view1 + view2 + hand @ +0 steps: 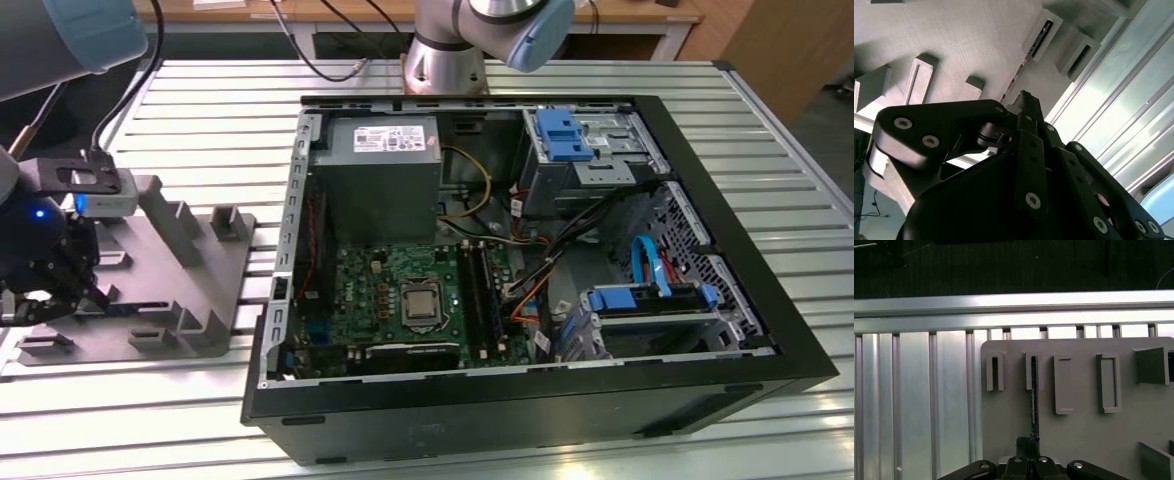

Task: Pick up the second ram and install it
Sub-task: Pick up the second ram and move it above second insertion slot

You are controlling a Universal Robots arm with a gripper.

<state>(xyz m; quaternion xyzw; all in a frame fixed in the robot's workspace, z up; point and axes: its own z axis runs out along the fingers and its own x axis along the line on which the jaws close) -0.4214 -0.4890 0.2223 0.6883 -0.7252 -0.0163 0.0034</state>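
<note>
Far left of the exterior view: part of the grey arm (67, 35) with a pale blue cap, and below it the black gripper (43, 298), hanging low over the near end of a grey fixture (187, 262) with raised slotted blocks.

Fingers (1023, 442) drawn fully together in both wrist views, empty, at the near end of the ram (1033, 400). Thin, dark ram standing on its long edge, far end tucked inside a narrow slot block on the fixture, near end running straight up to the fingertips. In the second wrist view, the same ram (1013, 82) as a slim strip reaching from slot block to fingertips. Not lifted clear of the fixture. More slot blocks in a row alongside it.

Ribbed aluminium table (200, 110) beneath everything.

Right of the fixture, well apart from the gripper: open black case (534, 405) lying on its side. Inside, toward its left, green motherboard (367, 290), with a square socket (420, 300) at its middle and long dark memory slots (477, 290) just right of the socket; cannot tell whether filled. Farther back, grey power supply (380, 165). Behind the case, round arm base (447, 60) bolted to the table.

Farther right inside the case: loose cables (547, 260), then a blue drive bracket (561, 135) at the back corner and another blue bracket (638, 298) near the right wall.
</note>
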